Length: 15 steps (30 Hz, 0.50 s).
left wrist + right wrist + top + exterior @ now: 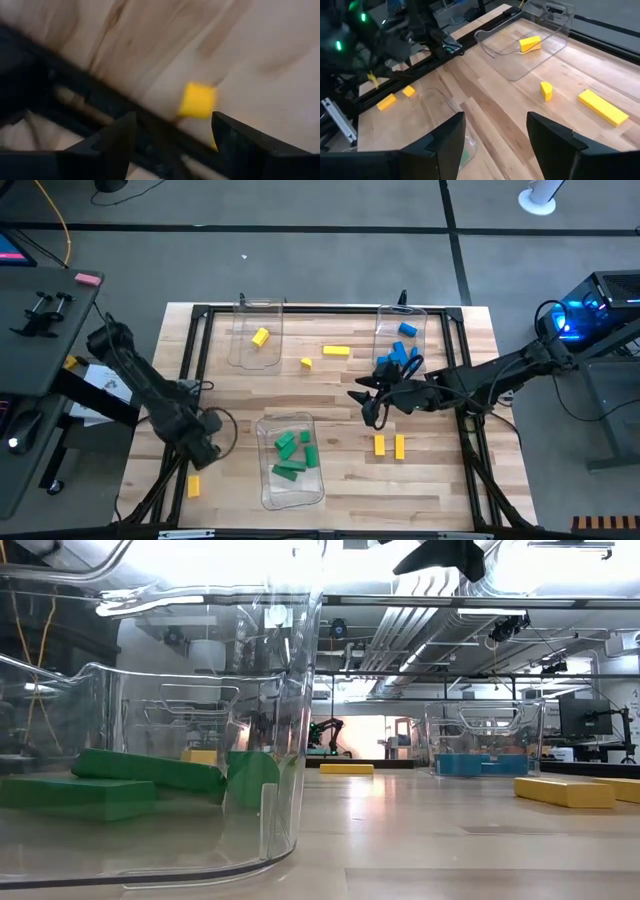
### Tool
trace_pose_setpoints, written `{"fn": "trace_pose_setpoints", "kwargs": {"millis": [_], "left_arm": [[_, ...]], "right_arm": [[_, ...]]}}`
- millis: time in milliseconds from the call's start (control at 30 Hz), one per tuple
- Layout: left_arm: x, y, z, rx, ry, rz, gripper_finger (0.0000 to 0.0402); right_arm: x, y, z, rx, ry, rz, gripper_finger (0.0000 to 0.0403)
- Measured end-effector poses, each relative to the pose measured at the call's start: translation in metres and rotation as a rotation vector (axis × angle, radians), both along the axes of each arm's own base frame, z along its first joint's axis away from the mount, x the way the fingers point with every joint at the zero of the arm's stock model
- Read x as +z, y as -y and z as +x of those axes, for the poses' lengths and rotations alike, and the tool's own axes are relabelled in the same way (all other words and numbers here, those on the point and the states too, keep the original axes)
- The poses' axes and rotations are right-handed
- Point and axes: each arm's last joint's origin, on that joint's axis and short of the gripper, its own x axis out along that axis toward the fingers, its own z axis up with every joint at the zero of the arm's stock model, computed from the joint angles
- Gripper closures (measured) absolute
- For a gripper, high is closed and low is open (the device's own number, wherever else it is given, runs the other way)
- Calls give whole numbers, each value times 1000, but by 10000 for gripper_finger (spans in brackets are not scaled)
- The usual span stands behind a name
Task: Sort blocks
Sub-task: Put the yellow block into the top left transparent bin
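Note:
My left gripper [205,450] hangs open over the table's near left part, pointing down. A small yellow block [197,100] lies on the wood below it, beside the black frame rail [75,100] and clear of both fingers. Another yellow block [193,486] lies nearer the front edge. My right gripper [370,406] stands open above the table's middle with nothing between its fingers [445,137]. Green blocks [291,453] lie in the near clear bin [268,490], blue blocks [402,352] in the far right bin [384,320], and one yellow block [260,336] in the far left bin [240,352].
Loose yellow blocks lie on the wood: a bar [335,351] and a small piece [306,362] between the far bins, and two short bars [389,445] near the right gripper. Black frame rails [190,360] run along the table's left and right sides.

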Motion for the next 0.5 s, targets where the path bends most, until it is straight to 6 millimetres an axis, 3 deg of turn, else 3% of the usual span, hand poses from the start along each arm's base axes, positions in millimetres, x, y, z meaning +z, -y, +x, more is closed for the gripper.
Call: {"fn": "trace_pose_setpoints", "kwargs": {"millis": [200,500], "left_arm": [[-26,12,15,-185,-116,-109,159],[-39,9,29,-146,-192,-137,159]], "right_arm": [[0,12,3,-41,-1,2,195],[0,19,5,-22,-8,32,195]]}}
